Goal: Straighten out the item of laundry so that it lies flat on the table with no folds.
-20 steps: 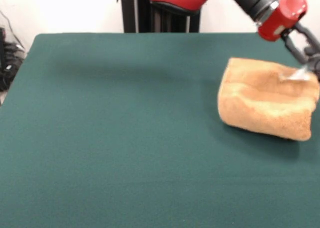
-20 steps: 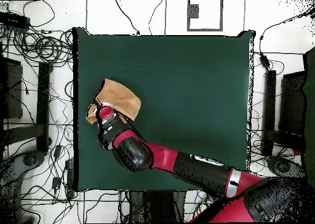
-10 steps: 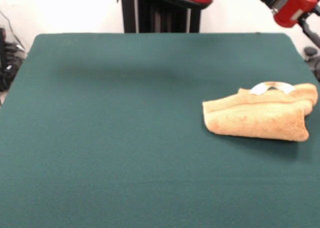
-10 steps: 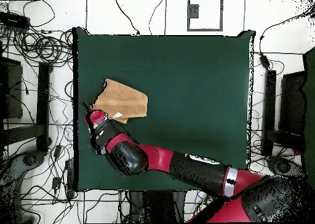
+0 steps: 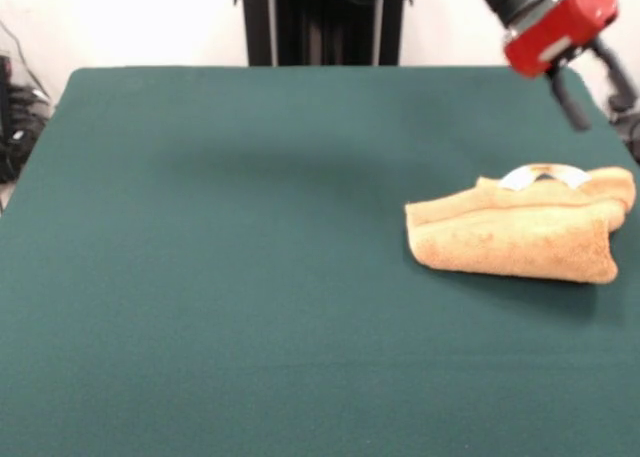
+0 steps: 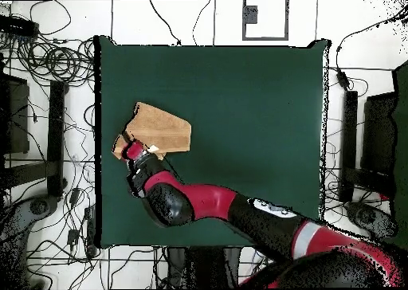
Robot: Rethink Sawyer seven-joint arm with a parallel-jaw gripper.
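The tan-orange towel (image 5: 515, 235) lies in a folded heap near the right side of the green table (image 5: 250, 277), its white tag (image 5: 545, 174) showing on top at the far edge. My gripper (image 5: 598, 99) hangs above and behind the towel, open and empty, clear of the cloth. In the overhead view the towel (image 6: 162, 128) lies near the table's (image 6: 255, 103) left edge, and the red wrist covers its near corner, with a dark gripper (image 6: 135, 150) finger showing past it.
The black pedestal (image 5: 320, 22) stands behind the table's far edge. The towel lies close to the table's side edge. Cables and stands (image 6: 48, 72) surround the table on the floor.
One second ago the open gripper was at the towel's raised corner. The towel has dropped into a low folded heap, and the gripper is still at about the same height above it.
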